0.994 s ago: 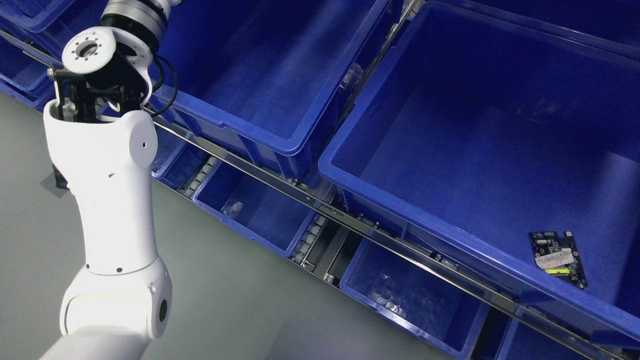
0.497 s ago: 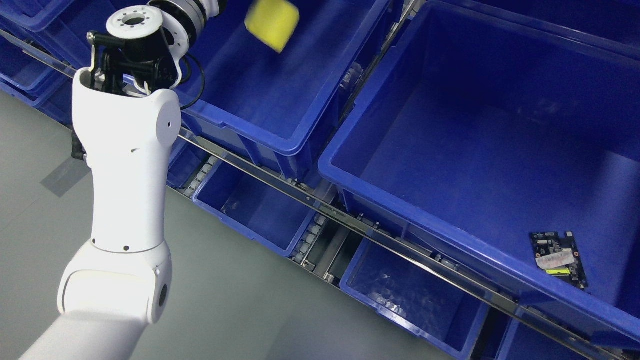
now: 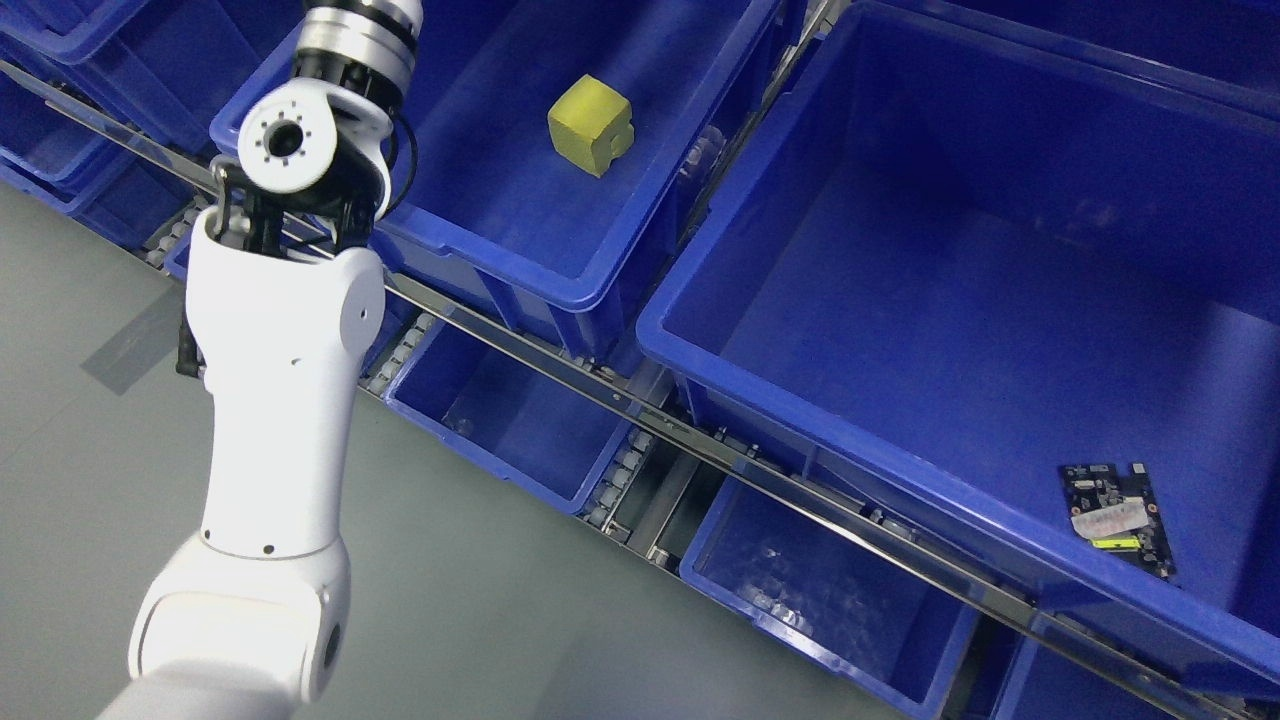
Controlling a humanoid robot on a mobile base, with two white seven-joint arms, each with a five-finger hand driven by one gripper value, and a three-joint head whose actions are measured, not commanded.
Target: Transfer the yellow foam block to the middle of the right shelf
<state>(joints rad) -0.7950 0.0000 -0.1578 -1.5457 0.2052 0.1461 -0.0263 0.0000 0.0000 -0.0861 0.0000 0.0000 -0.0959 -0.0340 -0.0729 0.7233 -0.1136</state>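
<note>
Presently: yellow foam block (image 3: pixel 591 123) lies free inside the blue bin (image 3: pixel 560 285).
Left arm (image 3: pixel 280 380) rises beside that bin; hand out of frame, grip state undeterminable.

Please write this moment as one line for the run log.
left arm: raised, hand out of frame | yellow foam block: lying free in blue bin | circuit board: right bin

yellow foam block (image 3: pixel 590 124), tilted, lying inside blue bin (image 3: pixel 560 285)
</note>
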